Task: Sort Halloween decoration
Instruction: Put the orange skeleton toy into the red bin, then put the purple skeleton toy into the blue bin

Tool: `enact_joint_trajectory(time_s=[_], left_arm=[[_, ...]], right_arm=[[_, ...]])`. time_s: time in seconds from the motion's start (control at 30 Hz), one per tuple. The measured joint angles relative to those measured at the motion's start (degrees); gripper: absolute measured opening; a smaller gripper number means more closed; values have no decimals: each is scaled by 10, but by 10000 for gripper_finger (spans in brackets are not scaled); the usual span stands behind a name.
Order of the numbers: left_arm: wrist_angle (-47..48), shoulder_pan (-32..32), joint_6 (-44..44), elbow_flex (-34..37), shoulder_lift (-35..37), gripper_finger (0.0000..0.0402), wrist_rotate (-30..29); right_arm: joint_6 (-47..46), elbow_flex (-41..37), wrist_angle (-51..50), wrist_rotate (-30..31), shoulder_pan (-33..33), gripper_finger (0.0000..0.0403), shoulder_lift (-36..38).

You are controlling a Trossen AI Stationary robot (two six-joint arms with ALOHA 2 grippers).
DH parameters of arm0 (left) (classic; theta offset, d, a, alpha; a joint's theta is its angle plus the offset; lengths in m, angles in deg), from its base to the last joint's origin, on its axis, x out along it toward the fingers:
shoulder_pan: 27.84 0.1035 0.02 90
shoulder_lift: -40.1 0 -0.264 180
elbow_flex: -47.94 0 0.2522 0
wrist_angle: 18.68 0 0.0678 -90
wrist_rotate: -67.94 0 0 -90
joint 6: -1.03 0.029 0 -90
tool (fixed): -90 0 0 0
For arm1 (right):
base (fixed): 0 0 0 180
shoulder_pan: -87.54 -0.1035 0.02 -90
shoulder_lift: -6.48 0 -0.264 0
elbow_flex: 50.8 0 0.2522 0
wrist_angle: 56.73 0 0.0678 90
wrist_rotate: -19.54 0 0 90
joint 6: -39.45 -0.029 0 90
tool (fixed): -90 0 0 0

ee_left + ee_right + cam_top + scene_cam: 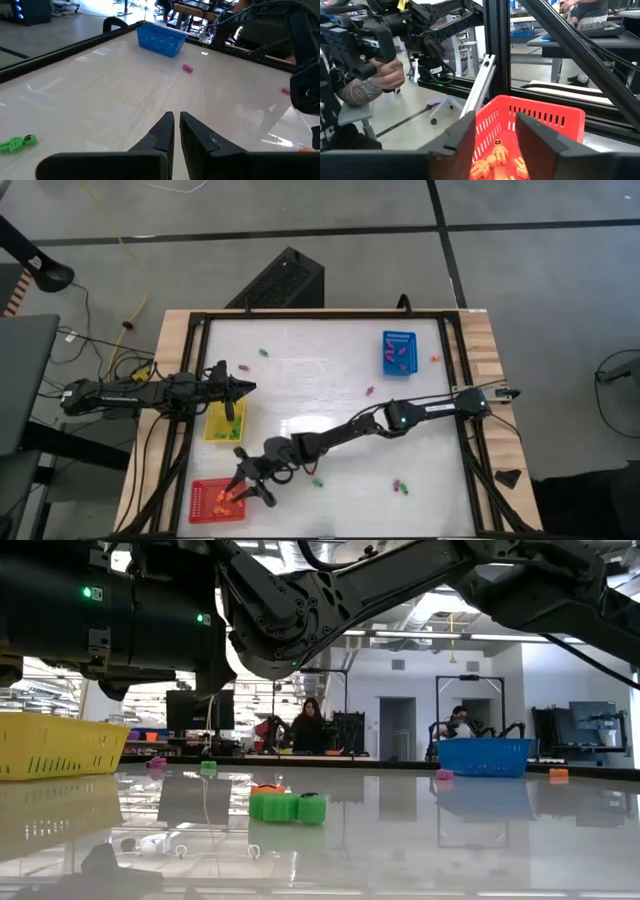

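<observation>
The orange pieces (496, 161) of the Halloween decoration lie heaped in the red tray (218, 501) at the near left corner of the desk (330, 395), and my right gripper (247, 490) hangs directly over them with its fingers spread and nothing between them. I judge I am placed here because orange belongs in this tray, so the open jaws suit a drop-off; whether a piece has just left them I cannot tell. Other pieces remain loose on the desk: a green one (264, 352) far left of centre, a purple one (369, 391) near the middle, a green and purple pair (402, 485) toward the near right, and an orange one (436, 359) just beside the blue tray (399, 351) at the far right. That tray seems to hold purple pieces, though they are too small to be sure. My left gripper (238, 388) waits at the left, over the far end of the yellow tray (224, 423), its fingers pressed together on nothing, clear of my right arm's reach. A green piece (18, 142) lies on the desk close by it.
</observation>
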Motion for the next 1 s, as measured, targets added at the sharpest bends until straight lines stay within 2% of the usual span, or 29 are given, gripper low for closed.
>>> enact_joint_trajectory(time_s=[0.2, 0.3, 0.4, 0.47, 0.6, 0.8, 0.9, 1.0], left_arm=[[0, 0, 0, 0, 0, 18, 0], [0, 0, 0, 0, 0, 18, 0], [0, 0, 0, 0, 0, 18, 3], [0, 0, 0, 0, 0, 18, 3], [0, 0, 0, 0, 0, 18, 3], [0, 0, 2, 0, 0, 18, 3], [0, 0, 2, 0, 0, 18, 3], [0, 0, 2, 0, 0, 18, 3]], right_arm=[[1, 0, 0, 1, 0, 229, 0], [1, -1, -29, -1, 6, 234, 13], [5, -1, -87, -28, 19, 231, 44], [29, -1, -150, -40, 26, 227, 73], [115, 0, -351, -34, 31, 219, 135], [208, 0, -648, 69, 37, 207, 238], [214, 0, -767, 104, 52, 200, 278], [182, 0, -890, 116, 73, 190, 303]])
